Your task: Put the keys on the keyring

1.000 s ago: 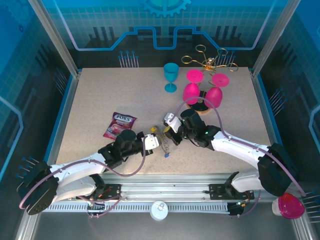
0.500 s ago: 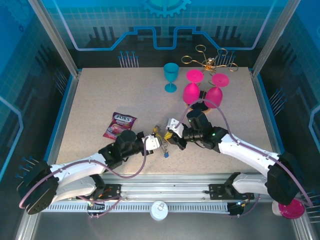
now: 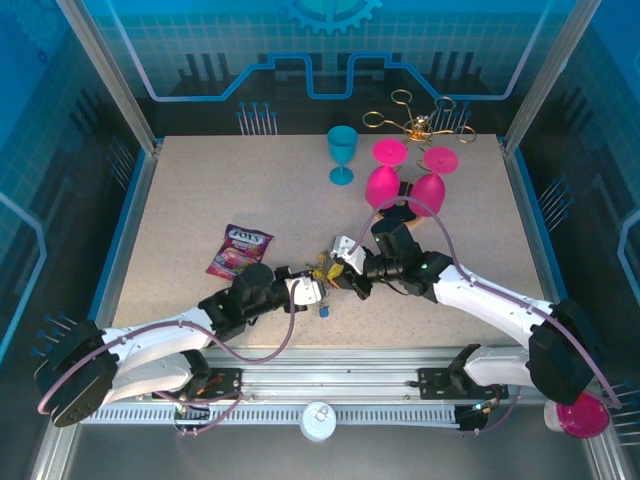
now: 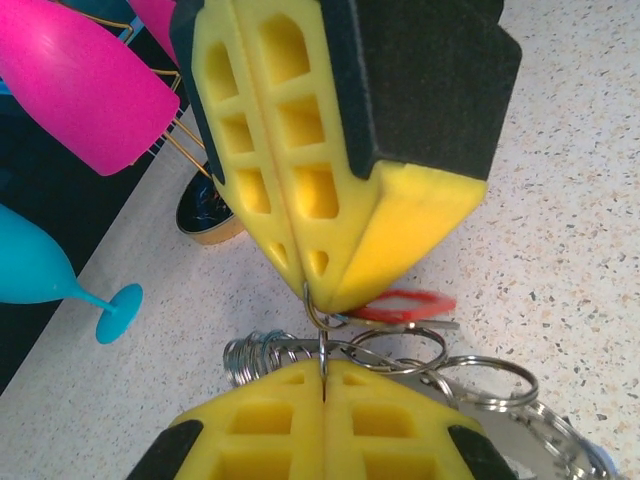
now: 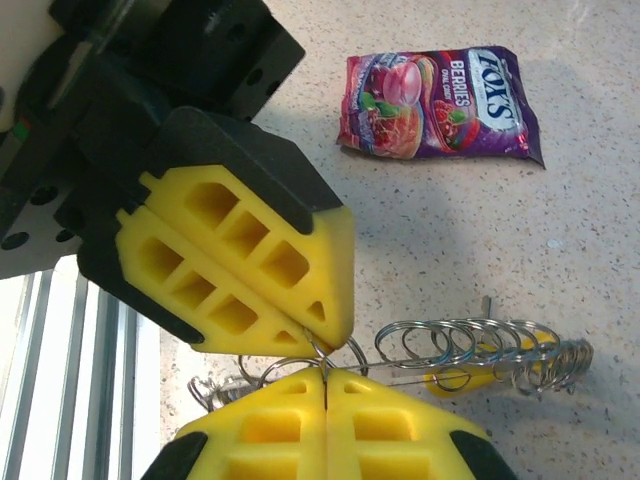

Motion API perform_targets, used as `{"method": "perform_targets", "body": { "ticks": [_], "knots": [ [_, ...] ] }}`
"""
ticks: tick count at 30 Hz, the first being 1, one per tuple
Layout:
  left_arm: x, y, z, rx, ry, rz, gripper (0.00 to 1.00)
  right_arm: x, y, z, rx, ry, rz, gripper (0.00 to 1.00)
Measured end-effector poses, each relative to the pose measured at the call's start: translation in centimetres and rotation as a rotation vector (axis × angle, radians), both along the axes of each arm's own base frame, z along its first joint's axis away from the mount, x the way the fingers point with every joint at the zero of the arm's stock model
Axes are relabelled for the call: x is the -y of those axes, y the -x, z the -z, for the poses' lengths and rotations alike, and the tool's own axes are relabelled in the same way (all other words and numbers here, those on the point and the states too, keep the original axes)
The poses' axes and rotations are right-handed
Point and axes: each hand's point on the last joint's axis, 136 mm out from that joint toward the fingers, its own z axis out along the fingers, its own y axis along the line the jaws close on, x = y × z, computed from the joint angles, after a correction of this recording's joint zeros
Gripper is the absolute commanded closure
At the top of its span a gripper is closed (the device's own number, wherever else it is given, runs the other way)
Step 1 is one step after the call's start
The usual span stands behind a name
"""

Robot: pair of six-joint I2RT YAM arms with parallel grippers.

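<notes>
Viewing from above: left fingers and right fingers tip to tip just right of the candy bag, keyring bunched between them over the worktop, probably to steady it from both sides. Small blue key, hanging from the keyring, lower right of the bag. Left wrist: both pairs pinched shut on one thin wire loop, red key just behind. Right wrist: same double pinch below the bag, likely to pry the coil open for threading; yellow key under the coil.

A coiled silver keyring, pinched where both pairs of closed fingers meet, stretches sideways from the fingertips, with a yellow-headed key and a red-headed key among its loops.
</notes>
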Motion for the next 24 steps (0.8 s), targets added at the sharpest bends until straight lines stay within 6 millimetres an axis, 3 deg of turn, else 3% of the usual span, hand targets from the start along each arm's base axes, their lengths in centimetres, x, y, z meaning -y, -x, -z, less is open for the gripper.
{"method": "perform_targets", "body": {
  "ticks": [24],
  "knots": [
    [-0.3,-0.4,-0.4,0.051,-0.009,-0.018,1.0,0.2,-1.8,0.8,-0.119,0.047,0.133,1.0]
  ]
}}
